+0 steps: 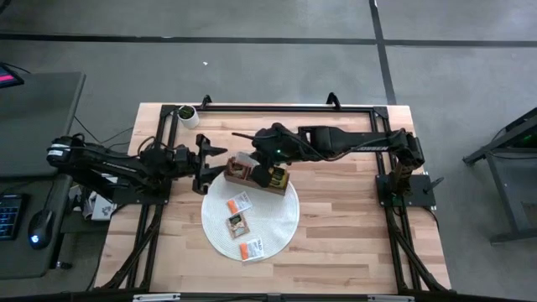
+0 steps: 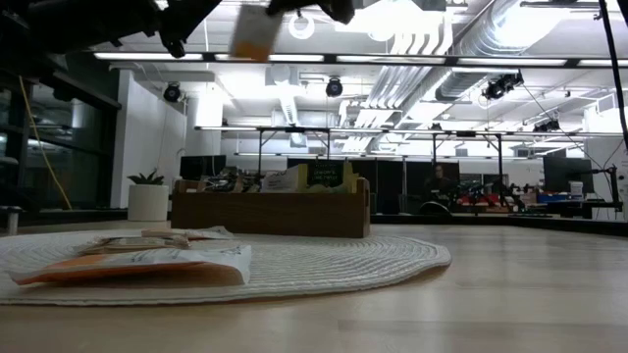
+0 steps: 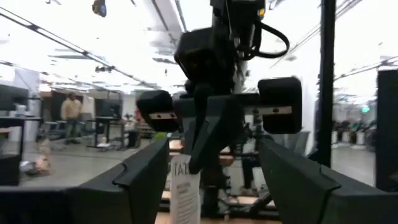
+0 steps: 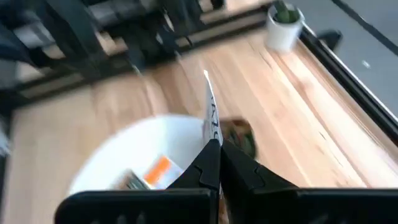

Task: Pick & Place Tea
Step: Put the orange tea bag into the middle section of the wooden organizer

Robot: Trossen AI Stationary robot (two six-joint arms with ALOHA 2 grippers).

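My right gripper [image 1: 248, 153] reaches in from the right and hangs over the left end of the brown wooden tray [image 1: 289, 189], shut on a white tea packet [image 1: 242, 159]. The right wrist view shows that packet [image 4: 211, 118] edge-on. More green and white packets stand upright in the tray [image 2: 270, 211]. Three packets [image 1: 239, 204] [image 1: 240, 223] [image 1: 252, 248] lie flat on the round white mat [image 1: 277, 226]. My left gripper [image 1: 205, 159] is open and hovers level just left of the tray, facing the right gripper [image 3: 205, 124]. My right gripper pinches the tea packet by its upper end [image 4: 213, 140] between both fingers [image 4: 239, 168], coming from above and pointing down. The packet hangs upright below the fingers [image 3: 185, 186]. It is lifted clear, high above the tray [image 2: 257, 34].
A small white pot with a green plant [image 1: 186, 115] stands at the table's far left corner. A black frame [image 1: 285, 107] runs along the far edge and both sides. Bare wood shows right of the mat [image 1: 352, 226]. People stand in the room beyond.
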